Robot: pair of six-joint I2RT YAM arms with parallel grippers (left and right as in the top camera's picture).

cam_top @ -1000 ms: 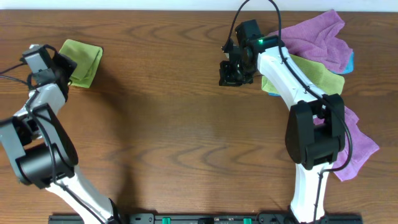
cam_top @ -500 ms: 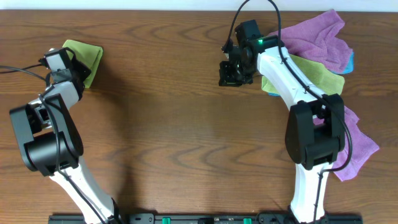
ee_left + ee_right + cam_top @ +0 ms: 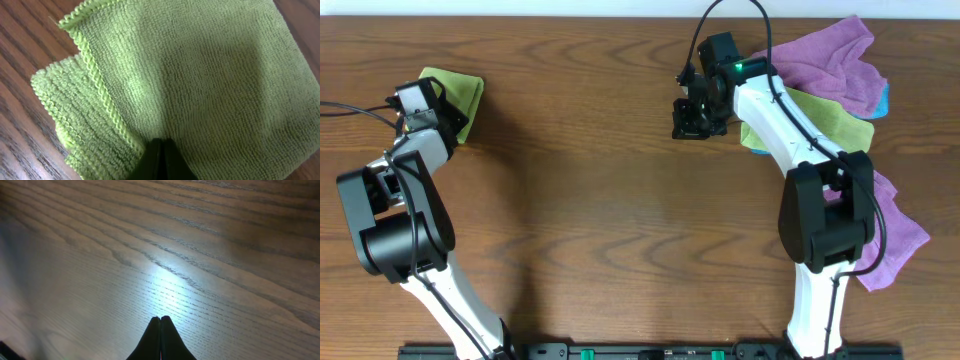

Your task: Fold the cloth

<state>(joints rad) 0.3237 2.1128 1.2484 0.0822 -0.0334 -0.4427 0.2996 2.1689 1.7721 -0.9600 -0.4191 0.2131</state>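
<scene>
The bright lime-green cloth [image 3: 468,92] lies folded at the far left of the table, layered edges showing in the left wrist view [image 3: 200,75]. Its white tag is not in view. My left gripper [image 3: 442,112] is shut, its tips [image 3: 161,142] resting on the cloth's near edge; nothing shows between the fingers. My right gripper [image 3: 688,122] is shut and empty, hovering over bare wood [image 3: 160,318] at the far middle-right, well away from the cloth.
A pile of cloths lies at the far right: a purple one [image 3: 825,55], a duller yellow-green one [image 3: 840,125] and a blue sliver [image 3: 885,100]. Another purple cloth [image 3: 900,235] lies beside the right arm's base. The table is brown wood [image 3: 620,220].
My left arm has swung in towards the lime-green cloth, and its wrist now covers the cloth's left part. The right arm has not moved.
</scene>
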